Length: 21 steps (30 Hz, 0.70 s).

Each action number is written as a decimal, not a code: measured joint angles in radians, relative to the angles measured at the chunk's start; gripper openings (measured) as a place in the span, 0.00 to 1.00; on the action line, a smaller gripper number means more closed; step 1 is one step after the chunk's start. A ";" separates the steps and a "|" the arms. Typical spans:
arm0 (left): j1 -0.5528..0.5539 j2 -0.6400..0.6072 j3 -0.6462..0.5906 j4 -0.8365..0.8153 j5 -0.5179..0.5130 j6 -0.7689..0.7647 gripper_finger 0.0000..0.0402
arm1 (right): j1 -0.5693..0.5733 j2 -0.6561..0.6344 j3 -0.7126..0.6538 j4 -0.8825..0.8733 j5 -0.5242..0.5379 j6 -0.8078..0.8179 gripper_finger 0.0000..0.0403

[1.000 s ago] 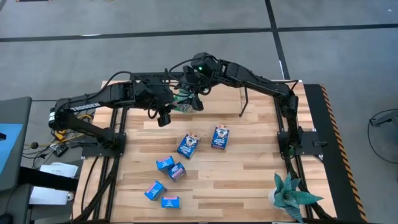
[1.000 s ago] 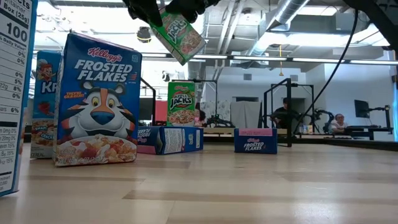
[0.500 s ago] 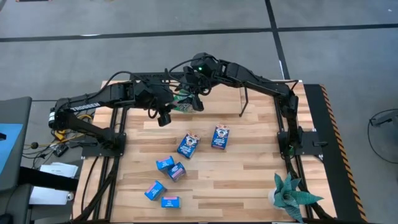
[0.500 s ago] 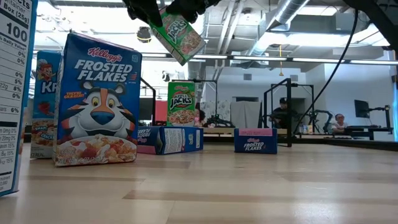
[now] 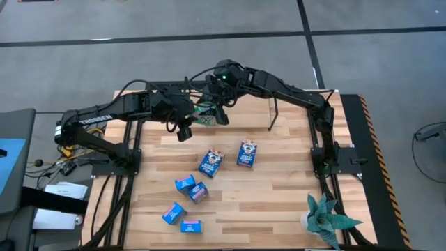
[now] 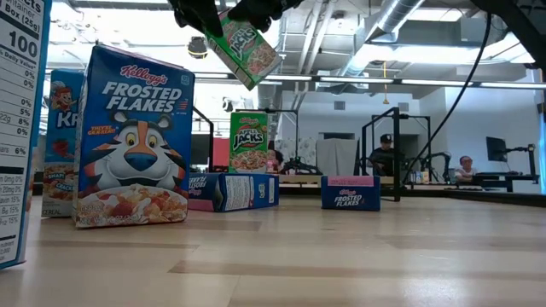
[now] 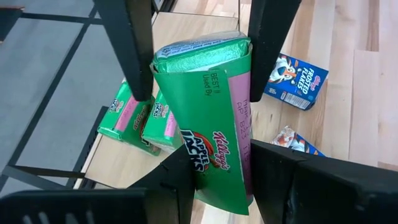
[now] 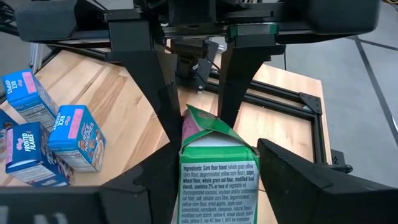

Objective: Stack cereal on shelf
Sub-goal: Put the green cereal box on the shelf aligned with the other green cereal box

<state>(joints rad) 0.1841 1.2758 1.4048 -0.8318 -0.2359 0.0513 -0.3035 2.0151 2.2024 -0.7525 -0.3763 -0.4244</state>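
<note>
A green Apple Jacks mini box hangs in the air over the table's far part, between both grippers. My left gripper is shut on one end, and my right gripper is closing on the other end. In the low view the box is tilted high above the table. Two more green boxes stand upright on the light wooden shelf board. Dark blue boxes and light blue boxes lie on the tabletop. My left gripper pinches the green box between its two fingers at the end near its camera, on two opposite sides beside the logo panel. The box is lifted clear and tilted. My right gripper is closing on the same box at its other end, one finger on each side of the ingredients panel. In the left wrist view its fingers flank the box's far end. It comes from above.
A dark blue box and several light blue boxes are scattered mid-table. A potted plant stands at the near right corner. A black shelf upright stands right of the grippers. People sit in the room beyond.
</note>
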 joint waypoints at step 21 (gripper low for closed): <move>-0.001 -0.016 0.009 -0.039 -0.001 -0.066 0.41 | -0.014 0.003 -0.001 0.019 -0.054 0.009 0.43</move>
<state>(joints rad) 0.1833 1.2598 1.4139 -0.8711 -0.2373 -0.0144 -0.3170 2.0178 2.2017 -0.7338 -0.4299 -0.4158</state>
